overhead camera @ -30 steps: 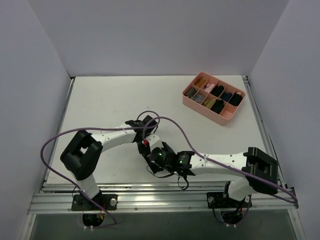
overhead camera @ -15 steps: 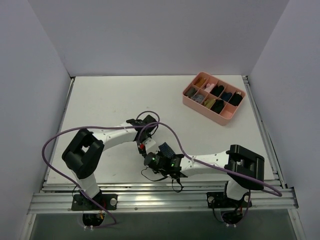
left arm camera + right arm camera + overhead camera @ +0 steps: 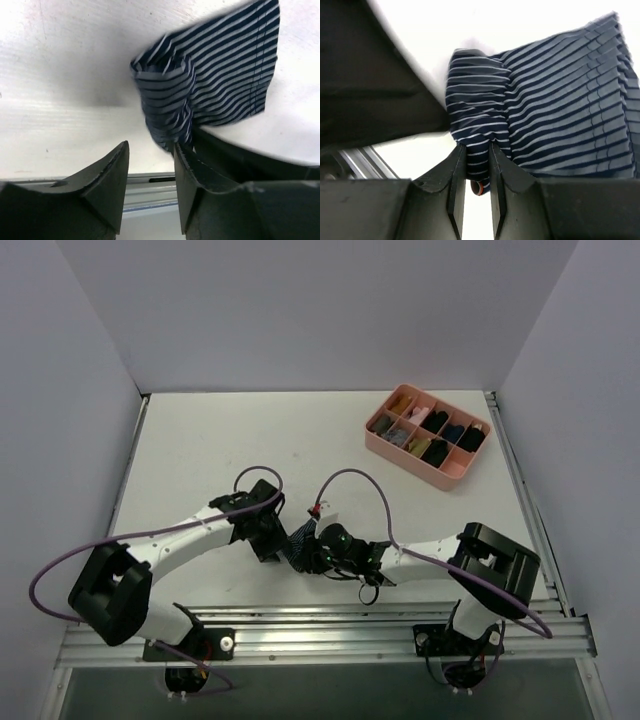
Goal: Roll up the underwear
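Roughly half rolled, I'd say: the right gripper pinches the rolled end of the underwear, flat cloth beyond it (unrolled); the left gripper gapes empty alongside.

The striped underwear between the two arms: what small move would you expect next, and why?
Probably the right tool should roll its pinched end a bit over the flat part. Its jaws are closed on the rolled end of the underwear, much cloth lies flat and unrolled, and the left tool stands open beside the roll, gripping nothing.
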